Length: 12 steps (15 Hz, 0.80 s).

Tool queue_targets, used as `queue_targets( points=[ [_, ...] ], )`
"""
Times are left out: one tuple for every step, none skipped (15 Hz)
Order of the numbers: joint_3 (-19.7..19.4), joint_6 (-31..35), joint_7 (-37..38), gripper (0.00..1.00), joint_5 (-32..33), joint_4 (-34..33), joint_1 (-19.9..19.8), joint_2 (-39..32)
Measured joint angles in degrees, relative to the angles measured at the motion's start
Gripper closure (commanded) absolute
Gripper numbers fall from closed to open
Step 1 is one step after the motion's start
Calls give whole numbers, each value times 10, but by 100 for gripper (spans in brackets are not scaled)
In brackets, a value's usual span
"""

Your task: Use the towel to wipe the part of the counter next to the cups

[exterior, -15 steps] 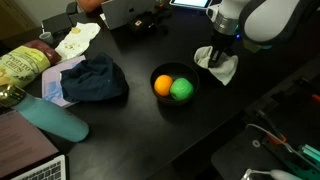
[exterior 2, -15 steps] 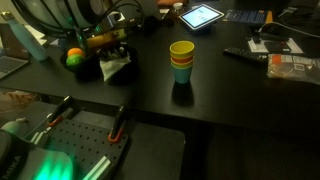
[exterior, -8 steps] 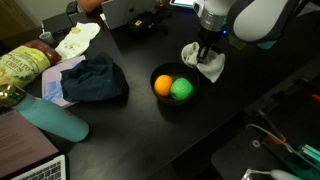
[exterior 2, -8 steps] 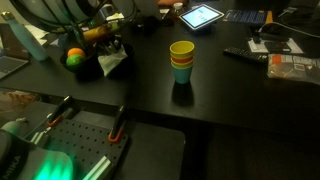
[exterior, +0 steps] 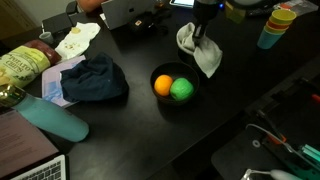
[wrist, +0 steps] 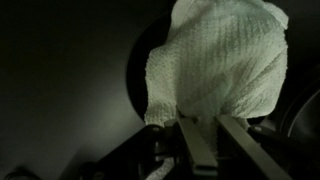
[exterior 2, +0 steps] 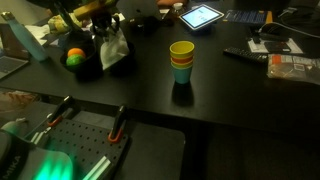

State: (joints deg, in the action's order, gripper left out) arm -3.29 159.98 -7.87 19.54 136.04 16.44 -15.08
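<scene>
The white towel [exterior: 200, 50] hangs from my gripper [exterior: 199, 32], lifted clear of the black counter [exterior: 130, 130]. It also shows in an exterior view [exterior 2: 112, 47] and fills the wrist view [wrist: 225, 65], pinched between my fingers [wrist: 205, 125]. The stacked cups [exterior 2: 181, 60], yellow on top, stand on the counter to the right of the towel; they show at the top right in an exterior view [exterior: 274, 27].
A black bowl [exterior: 190, 98] with an orange and a green ball sits beside the hanging towel. A dark blue cloth [exterior: 95, 78], a teal bottle [exterior: 52, 118], a tablet [exterior 2: 202, 16] and a remote [exterior 2: 244, 55] lie on the counter.
My gripper has risen and moved away from the counter, lifting the towel so it now hangs in the air beside the bowl.
</scene>
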Motion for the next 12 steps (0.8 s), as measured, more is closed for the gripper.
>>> queue_targets(
  points=[
    [2, -29, 2, 94, 4, -4, -1, 19],
    [5, -58, 4, 94, 9, -8, -4, 38],
    [8, -87, 7, 94, 17, -11, -7, 56],
    [10, -113, 11, 94, 26, -14, -13, 73],
    [14, -138, 14, 94, 34, -15, -20, 90],
    [16, -160, 19, 94, 46, -16, -28, 104],
    [17, -179, 26, 94, 60, -16, -37, 117],
    [18, -196, 34, 94, 74, -15, -48, 126],
    [17, -210, 43, 94, 91, -15, -60, 133],
    [16, -220, 53, 94, 109, -13, -75, 137],
    [13, -223, 62, 94, 123, -11, -91, 138],
    [9, -222, 67, 94, 133, -7, -108, 138]
  ],
)
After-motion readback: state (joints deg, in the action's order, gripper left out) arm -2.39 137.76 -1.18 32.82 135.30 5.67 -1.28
